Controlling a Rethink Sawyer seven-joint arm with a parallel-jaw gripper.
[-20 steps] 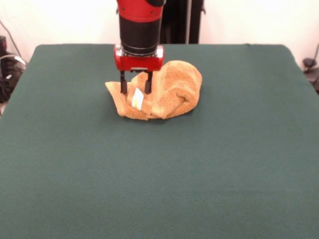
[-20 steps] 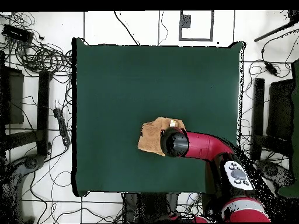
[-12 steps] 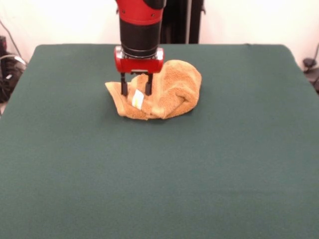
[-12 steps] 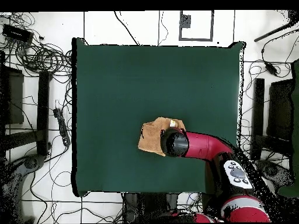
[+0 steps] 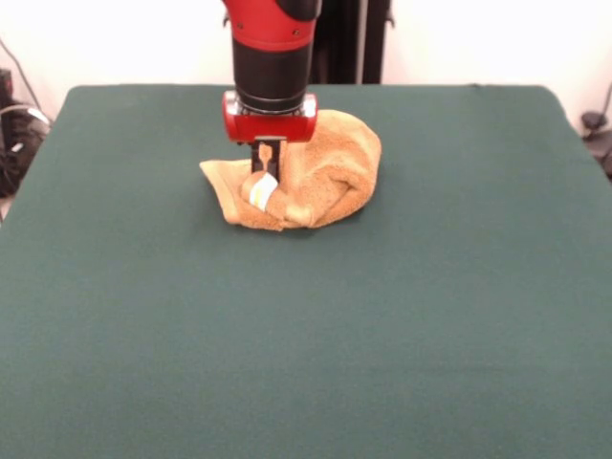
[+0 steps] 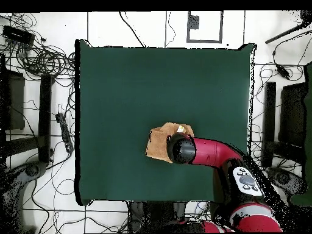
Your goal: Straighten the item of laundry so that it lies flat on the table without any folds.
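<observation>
Green cloth covers the bench (image 5: 459,316) where our gripper (image 5: 265,170) pinches the bunched towel (image 5: 330,177) beside its tag (image 5: 260,191); lifting may drag several layers.

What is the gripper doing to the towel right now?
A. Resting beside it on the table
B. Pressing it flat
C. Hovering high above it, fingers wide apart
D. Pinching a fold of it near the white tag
D: in the front view the gripper is shut on a fold of the bunched towel, just above the white tag.
</observation>
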